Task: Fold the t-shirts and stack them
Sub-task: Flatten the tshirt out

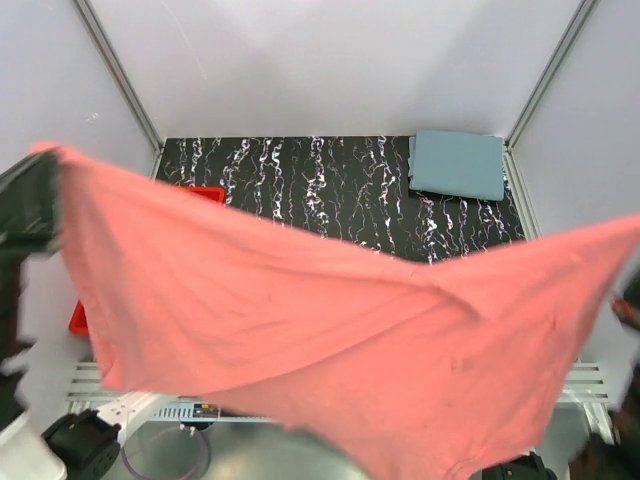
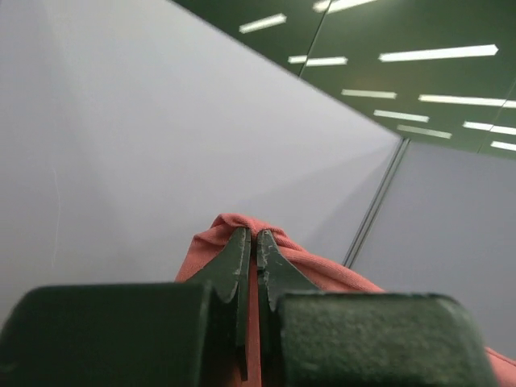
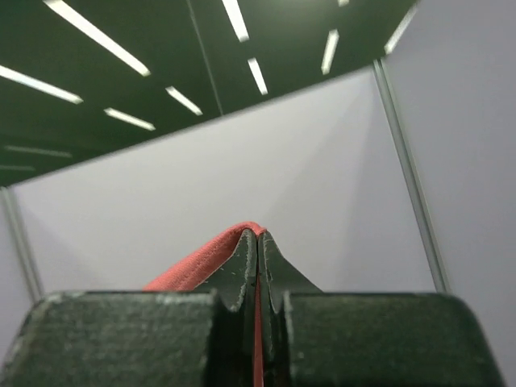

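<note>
Aloft, coral t-shirt (image 1: 330, 330) pinched inside left jaws, right jaws.

Legible text, labels, brands, numbers, signs: none in any view. No readable marking found on cloth, bench, walls or either arm.

Matte-black left gripper (image 2: 256, 234) and identical right gripper (image 3: 257, 234) — tapered wedge fingers (image 2: 234, 266) with small teeth on the inner edges, each on a blocky round-cornered carriage (image 2: 113, 334) with a grainy, speckled finish. Overhead view: black boxy left arm link (image 1: 28, 205), round black joint housing (image 1: 82, 447) at its base — white moulded cover (image 1: 15, 455) beside it.
</note>
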